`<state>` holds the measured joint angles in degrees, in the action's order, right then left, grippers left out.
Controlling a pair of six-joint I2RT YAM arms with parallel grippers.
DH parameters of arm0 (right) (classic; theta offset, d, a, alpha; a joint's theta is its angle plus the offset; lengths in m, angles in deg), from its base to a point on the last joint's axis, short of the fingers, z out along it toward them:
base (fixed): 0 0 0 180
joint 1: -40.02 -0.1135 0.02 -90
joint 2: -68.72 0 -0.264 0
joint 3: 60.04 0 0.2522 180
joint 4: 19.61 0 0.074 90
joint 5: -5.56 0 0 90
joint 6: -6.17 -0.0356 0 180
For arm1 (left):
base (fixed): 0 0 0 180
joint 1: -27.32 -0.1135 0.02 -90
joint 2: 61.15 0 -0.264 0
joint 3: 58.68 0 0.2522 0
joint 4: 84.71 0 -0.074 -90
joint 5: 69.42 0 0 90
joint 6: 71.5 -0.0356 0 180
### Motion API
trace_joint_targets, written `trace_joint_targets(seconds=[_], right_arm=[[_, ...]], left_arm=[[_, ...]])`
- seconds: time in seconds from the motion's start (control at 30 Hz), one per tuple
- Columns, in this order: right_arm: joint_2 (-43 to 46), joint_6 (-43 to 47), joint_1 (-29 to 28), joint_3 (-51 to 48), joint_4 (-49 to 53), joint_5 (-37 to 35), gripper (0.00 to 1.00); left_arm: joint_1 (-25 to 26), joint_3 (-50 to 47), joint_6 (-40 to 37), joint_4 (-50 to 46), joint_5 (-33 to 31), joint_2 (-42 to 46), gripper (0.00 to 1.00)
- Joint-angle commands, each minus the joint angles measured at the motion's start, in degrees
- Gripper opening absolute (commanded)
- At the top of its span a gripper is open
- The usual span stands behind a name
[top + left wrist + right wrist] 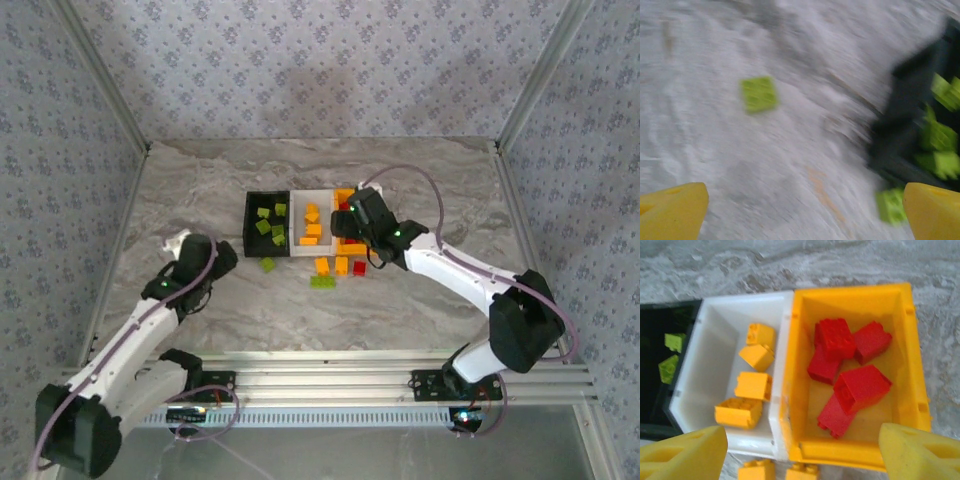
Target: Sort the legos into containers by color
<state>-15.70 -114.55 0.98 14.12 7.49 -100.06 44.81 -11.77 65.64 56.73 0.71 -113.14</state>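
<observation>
The three bins sit touching in a row mid-table: the black bin [249, 222] on the left holds lime green bricks [268, 222], the white bin [715, 335] in the middle holds orange-yellow bricks [753, 385], and the orange bin [855, 300] on the right holds a heap of red bricks [850, 367]. So the colour split looks settled, one colour per bin.

The right gripper [800, 447] hangs right above the middle of the orange bin with its jaws spread and nothing between them, which fits a drop-off spot for reds. The left gripper [805, 210] is low over the marble left of the black bin, also spread wide and empty. Its view is blurry, but a loose green brick [759, 93] lies ahead of it.

Not done yet: a few loose legos [333, 268] sit just near of the bins. That cluster is tight, so picking one means fingers squeezing between neighbours. Left side has loads of open table [200, 180].
</observation>
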Motion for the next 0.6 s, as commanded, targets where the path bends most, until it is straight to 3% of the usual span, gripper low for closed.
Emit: trace_joint_targets(seconds=[0.0,0.07,0.23,0.57], right_arm=[[2.7,-1.4,-0.1,-2.2,-2.0,0.0,0.81],[3.6,-1.2,0.0,-3.2,-2.2,0.1,0.81],[6.0,-0.9,0.4,-5.6,-2.9,0.1,0.82],[8.9,-1.5,2.5,-9.8,-4.7,0.9,0.82]], left_arm=[[-6.4,-1.2,1.7,6.7,3.3,-3.8,0.96],[-9.1,-1.5,0.8,12.7,6.2,-7.7,0.91],[-12.7,4.6,0.9,15.8,9.4,-20.7,0.82],[-14.8,14.6,-1.7,13.9,6.1,-35.7,0.74]])
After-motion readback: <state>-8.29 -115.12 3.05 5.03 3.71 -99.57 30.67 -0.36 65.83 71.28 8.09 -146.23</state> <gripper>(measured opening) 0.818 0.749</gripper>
